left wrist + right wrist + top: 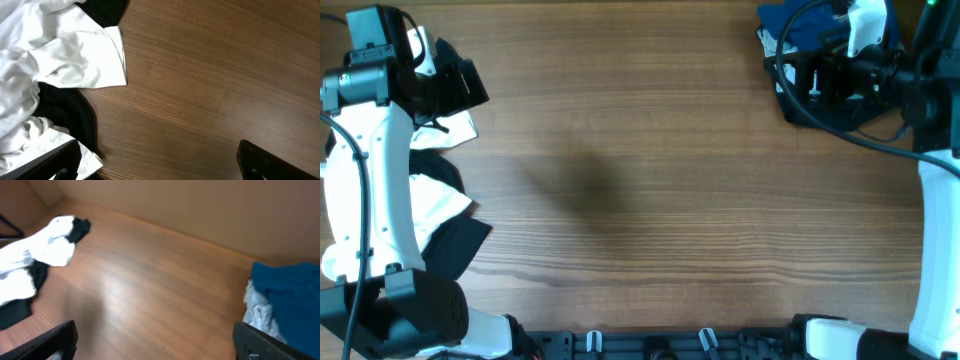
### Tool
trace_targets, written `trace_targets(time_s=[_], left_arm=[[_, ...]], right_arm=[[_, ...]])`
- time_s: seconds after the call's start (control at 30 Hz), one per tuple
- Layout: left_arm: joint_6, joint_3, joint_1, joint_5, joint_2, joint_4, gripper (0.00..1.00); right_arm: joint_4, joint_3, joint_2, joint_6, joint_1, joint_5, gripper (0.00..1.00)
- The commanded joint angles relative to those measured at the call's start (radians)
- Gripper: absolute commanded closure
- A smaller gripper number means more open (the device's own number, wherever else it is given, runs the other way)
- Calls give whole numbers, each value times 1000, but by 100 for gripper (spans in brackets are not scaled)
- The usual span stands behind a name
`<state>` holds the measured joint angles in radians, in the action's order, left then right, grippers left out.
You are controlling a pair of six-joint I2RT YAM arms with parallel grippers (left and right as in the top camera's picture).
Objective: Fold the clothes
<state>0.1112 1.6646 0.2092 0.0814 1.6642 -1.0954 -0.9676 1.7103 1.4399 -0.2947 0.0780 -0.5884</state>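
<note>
The deep teal-blue shirt [798,22] lies bunched at the table's far right corner, mostly hidden under my right arm. In the right wrist view it [287,287] is at the right edge, crumpled. My right gripper [155,340] is open and empty, above bare wood just left of the shirt; in the overhead view it [802,78] hangs by the shirt's near edge. My left gripper [160,162] is open and empty over bare wood at the far left [460,85], beside other garments.
Pale denim cloth [257,311] lies against the shirt's left side. A heap of white and black garments [438,200] sits at the left edge under my left arm; it also shows in the left wrist view [65,60] and the right wrist view [40,255].
</note>
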Motion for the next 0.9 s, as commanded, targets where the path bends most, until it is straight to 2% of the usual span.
trace_targets(time_s=[0.0, 0.2, 0.3, 0.37, 0.57, 0.87], left_arm=[[6, 3, -5, 19, 6, 3, 0], [6, 3, -5, 19, 6, 3, 0], [6, 3, -5, 19, 6, 3, 0], [6, 3, -5, 19, 6, 3, 0], [6, 3, -5, 19, 6, 3, 0], [6, 3, -5, 19, 6, 3, 0]], right_arm=[[155, -233, -164, -20, -2, 69, 1], [616, -739, -446, -3, -2, 75, 0], [776, -974, -606, 107, -3, 178, 0], [841, -1096, -703, 158, -6, 231, 0], [976, -1387, -962, 167, -35, 285, 0], [1016, -1621, -1192, 193, -35, 281, 0]])
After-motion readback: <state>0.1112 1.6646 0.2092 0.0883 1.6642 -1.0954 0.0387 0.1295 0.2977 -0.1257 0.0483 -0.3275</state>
